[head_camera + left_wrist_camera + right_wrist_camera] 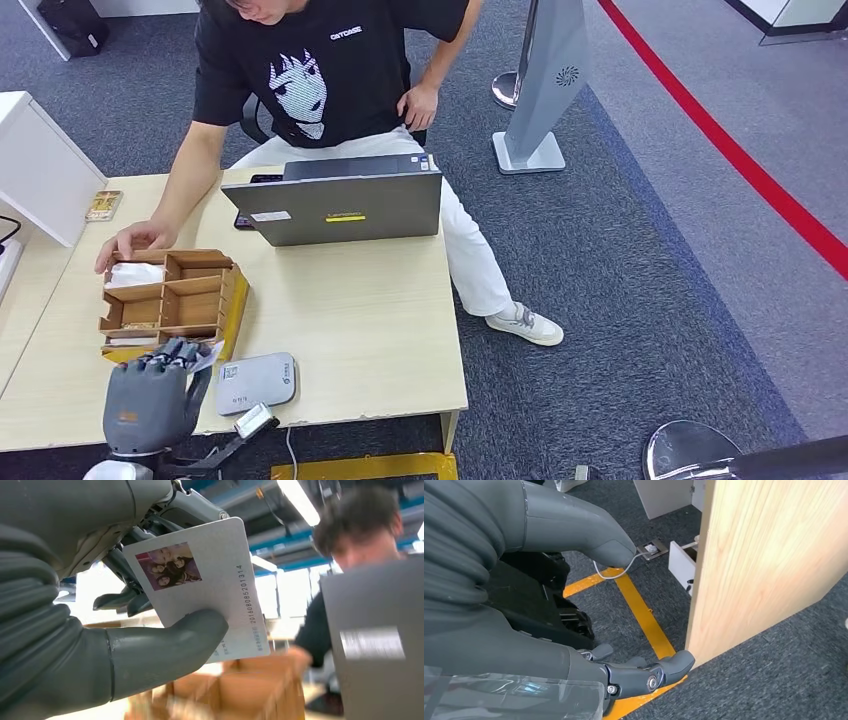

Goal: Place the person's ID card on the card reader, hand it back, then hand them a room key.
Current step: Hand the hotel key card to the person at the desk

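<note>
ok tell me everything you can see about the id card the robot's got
The ID card is a thin, pale, plastic-looking rectangle with rounded corners. Its face carries a small colour photo near one corner, a long printed number along one edge and some small print. The left hand holds it tilted, thumb pressed on the face and darker fingers behind. In the head view it sits just above the table's near edge, beside the wooden organizer and near the grey card reader.

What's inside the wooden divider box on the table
The wooden box shows white paper in its far left compartment, by the person's hand. The left hand, holding the ID card, hides only a bit of the box's near edge.
</note>
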Robot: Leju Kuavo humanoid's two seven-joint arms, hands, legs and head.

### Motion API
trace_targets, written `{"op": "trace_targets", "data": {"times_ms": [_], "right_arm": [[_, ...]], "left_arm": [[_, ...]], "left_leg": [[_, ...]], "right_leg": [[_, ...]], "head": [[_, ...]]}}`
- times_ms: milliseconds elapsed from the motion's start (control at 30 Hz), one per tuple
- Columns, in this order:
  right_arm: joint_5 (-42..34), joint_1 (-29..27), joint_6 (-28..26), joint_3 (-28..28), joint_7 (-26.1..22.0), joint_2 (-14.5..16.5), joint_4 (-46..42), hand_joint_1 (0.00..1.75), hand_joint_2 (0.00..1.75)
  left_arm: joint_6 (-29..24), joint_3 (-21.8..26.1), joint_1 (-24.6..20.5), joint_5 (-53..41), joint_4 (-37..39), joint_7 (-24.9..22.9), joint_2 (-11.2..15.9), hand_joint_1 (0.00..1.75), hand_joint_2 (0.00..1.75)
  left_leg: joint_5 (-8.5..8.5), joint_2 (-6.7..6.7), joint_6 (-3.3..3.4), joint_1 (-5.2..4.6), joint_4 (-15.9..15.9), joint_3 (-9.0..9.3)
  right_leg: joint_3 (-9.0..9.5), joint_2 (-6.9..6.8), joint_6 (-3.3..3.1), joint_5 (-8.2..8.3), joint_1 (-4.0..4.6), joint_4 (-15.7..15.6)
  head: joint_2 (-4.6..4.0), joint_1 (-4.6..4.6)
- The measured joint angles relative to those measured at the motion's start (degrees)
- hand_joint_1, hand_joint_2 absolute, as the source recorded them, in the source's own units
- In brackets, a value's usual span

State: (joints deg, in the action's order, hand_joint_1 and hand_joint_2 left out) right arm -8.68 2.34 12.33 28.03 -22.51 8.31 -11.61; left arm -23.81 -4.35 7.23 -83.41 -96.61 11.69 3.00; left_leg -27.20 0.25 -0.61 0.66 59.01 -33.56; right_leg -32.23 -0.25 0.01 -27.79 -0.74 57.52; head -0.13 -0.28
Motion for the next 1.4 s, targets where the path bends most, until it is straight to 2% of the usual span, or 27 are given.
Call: {"op": "trace_targets", "data": {"times_ms": [233,600,767,900,1000,1133,1300,1333,1400], "right_arm": [[0.27,0.04,0.13,0.64,0.51,0.04,0.02,0.0,1.75],[0.69,0.08,0.19,0.79,0.74,0.04,0.02,0.0,1.75],[2.21,0.26,0.42,0.88,1.07,0.04,0.02,0.0,1.75],[3.36,0.39,0.4,0.97,2.12,0.04,0.02,0.0,1.75],[3.81,0.47,0.27,0.97,2.27,0.04,0.02,0.0,1.75],[4.03,0.5,0.17,0.97,2.15,0.05,0.02,0.0,1.75],[4.07,0.51,0.03,1.04,2.06,0.06,0.02,0.0,1.75],[4.07,0.51,0.02,1.07,2.05,0.06,0.02,0.0,1.75],[4.13,0.5,0.02,1.14,2.05,0.07,0.02,0.0,1.75]], "left_arm": [[2.22,0.0,-3.52,1.6,-5.71,0.19,1.52,1.75,1.75],[3.64,0.0,-5.02,0.03,-7.0,-0.6,1.9,1.75,1.75],[7.72,0.95,-10.05,-2.26,-2.72,-3.89,5.01,1.75,1.75],[9.75,3.24,-15.62,-2.66,3.43,-4.51,7.62,1.75,1.75],[10.56,4.19,-18.57,-3.08,6.21,-4.53,8.56,1.75,1.75],[11.13,4.52,-20.43,-4.62,7.58,-4.81,9.21,1.75,1.75],[11.41,4.52,-20.63,-4.76,8.0,-5.02,9.35,1.75,1.75],[11.44,4.52,-20.63,-4.63,8.01,-5.04,9.35,1.69,1.75],[11.44,4.52,-20.63,-4.33,8.02,-5.07,9.35,0.82,1.75]], "left_leg": [[0.04,-0.01,-0.05,0.04,0.0,0.01],[0.04,-0.01,-0.05,0.01,0.0,0.0],[0.11,-0.02,-0.11,0.06,-0.01,0.0],[0.2,-0.02,-0.19,0.11,-0.01,0.0],[0.21,-0.02,-0.2,0.11,-0.01,0.0],[0.21,0.03,-0.2,0.09,-0.01,0.0],[0.19,0.05,-0.19,0.07,-0.01,-0.02],[0.18,0.06,-0.19,0.06,-0.01,-0.03],[0.17,0.07,-0.19,0.06,-0.01,-0.04]], "right_leg": [[0.0,0.01,-0.01,0.01,0.0,0.0],[-0.02,0.02,-0.01,0.0,0.0,0.0],[-0.02,0.0,-0.05,0.04,0.01,0.02],[-0.04,0.01,-0.18,0.14,0.05,0.06],[-0.04,0.01,-0.18,0.14,0.05,0.07],[-0.05,0.06,-0.16,0.16,0.04,0.07],[-0.07,0.08,-0.14,0.16,0.04,0.06],[-0.08,0.09,-0.14,0.16,0.04,0.06],[-0.1,0.12,-0.14,0.16,0.04,0.06]], "head": [[0.0,-0.01],[0.0,-0.01],[0.0,-0.01],[0.0,-0.01],[0.0,-0.01],[0.0,0.0],[0.0,0.0],[0.0,0.0],[0.0,0.0]]}}
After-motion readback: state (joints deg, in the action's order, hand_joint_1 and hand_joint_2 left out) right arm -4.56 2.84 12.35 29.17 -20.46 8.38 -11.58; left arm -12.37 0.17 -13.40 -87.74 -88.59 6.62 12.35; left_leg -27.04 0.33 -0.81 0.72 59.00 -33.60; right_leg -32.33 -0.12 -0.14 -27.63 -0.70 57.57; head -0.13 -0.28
